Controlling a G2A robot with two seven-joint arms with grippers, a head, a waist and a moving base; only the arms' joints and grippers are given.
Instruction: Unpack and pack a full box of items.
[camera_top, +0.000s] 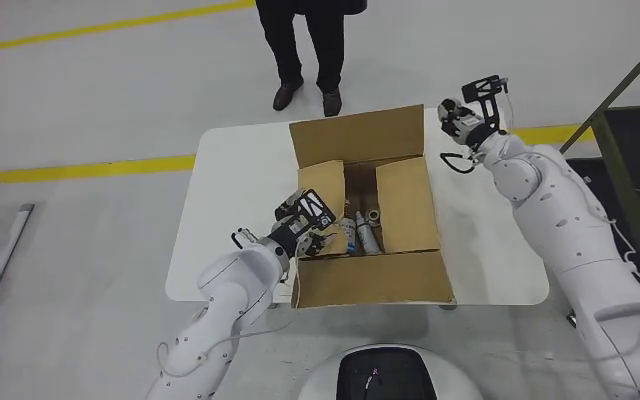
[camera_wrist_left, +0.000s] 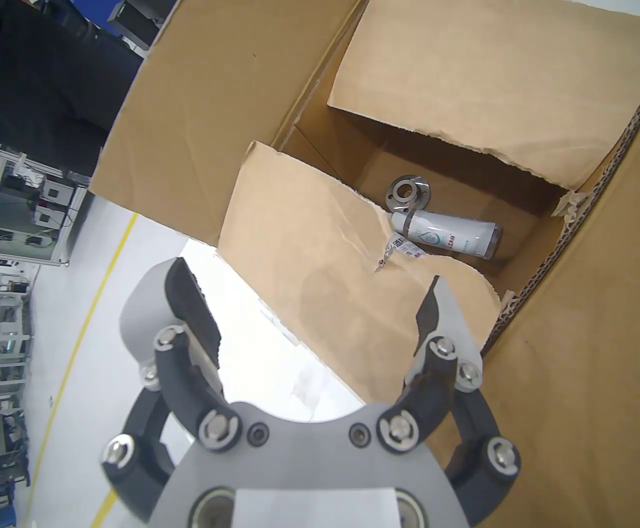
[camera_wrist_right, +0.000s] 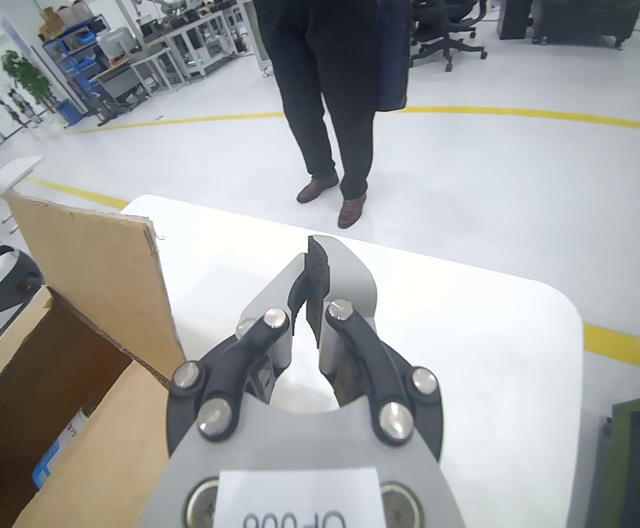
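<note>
Two left fingers (camera_wrist_left: 192, 305) spread by box flap (camera_wrist_left: 310, 270), bottle (camera_wrist_left: 445, 235) inside beyond

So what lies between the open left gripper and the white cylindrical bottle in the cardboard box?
A torn brown cardboard flap stands between them, as the left wrist view shows.

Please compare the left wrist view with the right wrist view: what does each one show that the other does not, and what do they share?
Left wrist view: the left gripper, open, by a torn brown cardboard flap; deep inside the open brown cardboard box, a round silver metal flange next to a white cylindrical bottle lying on its side.
Right wrist view: the right gripper, shut, above the rounded corner of the white table.
Shared: the box and the table.
</note>
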